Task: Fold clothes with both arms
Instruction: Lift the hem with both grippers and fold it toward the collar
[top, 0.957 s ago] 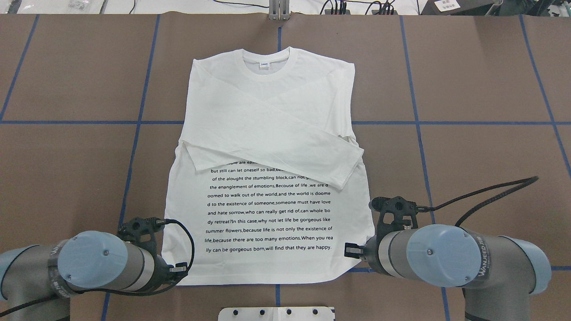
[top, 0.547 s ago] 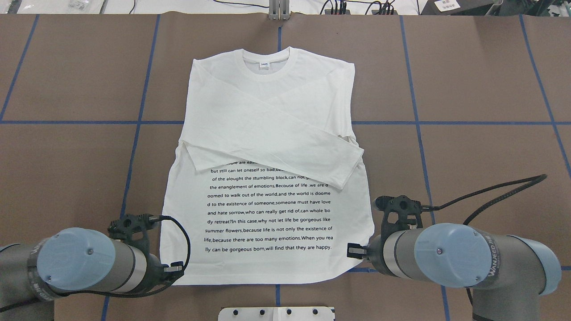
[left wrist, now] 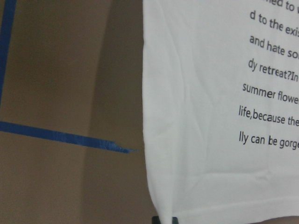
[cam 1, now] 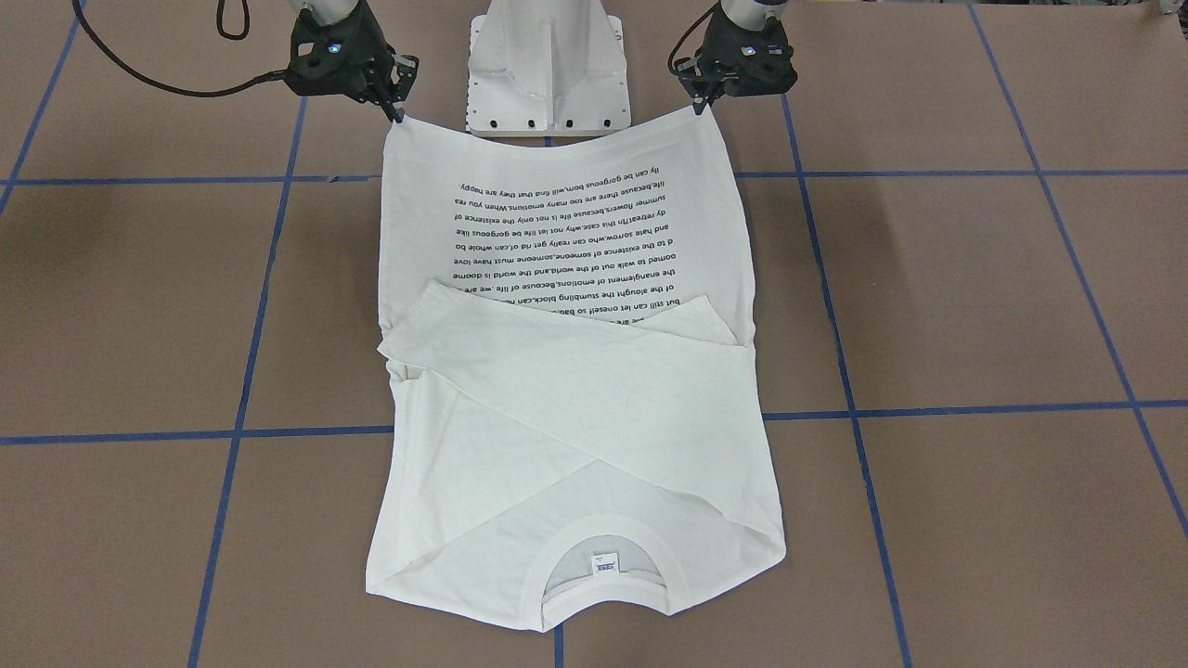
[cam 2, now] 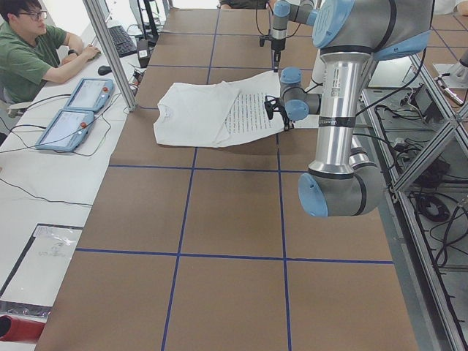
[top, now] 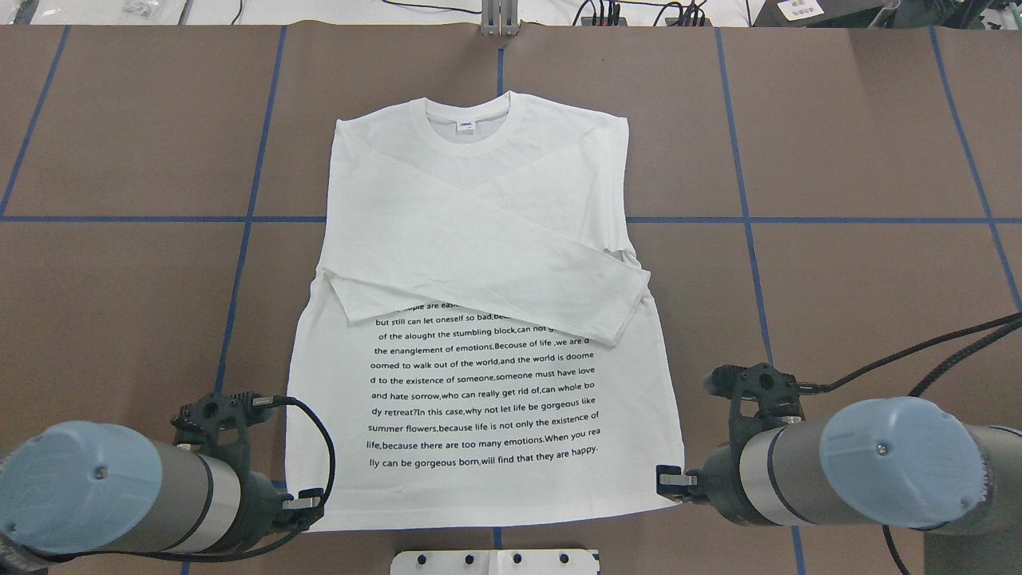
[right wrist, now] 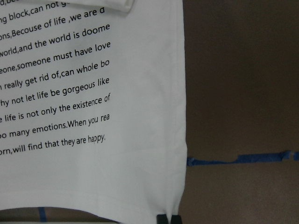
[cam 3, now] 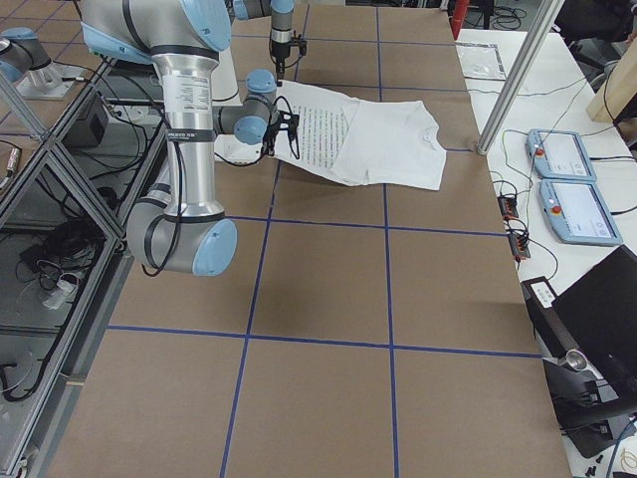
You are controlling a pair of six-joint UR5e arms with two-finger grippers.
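- Currently, seen from overhead, the white long-sleeved T-shirt (top: 479, 239) printed with lines of small black text lies face up in the middle of the brown table surface (top: 862, 128), which is marked with blue tape lines. Its ribbed round collar (top: 471, 147) is at 12 o'clock and its hem at 6 o'clock.
- Both sleeves are folded over the chest and cross each other. One cuff ends by the side seam at 4 o'clock and the other by the seam at 8 o'clock, and they cover the top of the black text block (top: 483, 399).
- The left black two-finger gripper (top: 307, 503) is clenched on the hem corner at 7 o'clock. Its wrist camera shows the fingertips (left wrist: 161, 220) pinching the very edge of the fabric.
- The right black two-finger gripper (top: 667, 479) grasps the hem corner at 5 o'clock the same way, with its fingertips (right wrist: 162, 219) nipped onto the corner.
- From the front-facing camera, the hem spans from one gripper to the other, sags slightly at its middle and runs close to the edge of the white pedestal base plate (cam 1: 548, 65).
- Both side views show the hem end lifted a little, with shadow under it, while the collar end lies flat on the table.
- At 10 o'clock in the left side view, a seated person in a green shirt (cam 2: 29, 55) works beside two pale blue tablets (cam 2: 73, 110).
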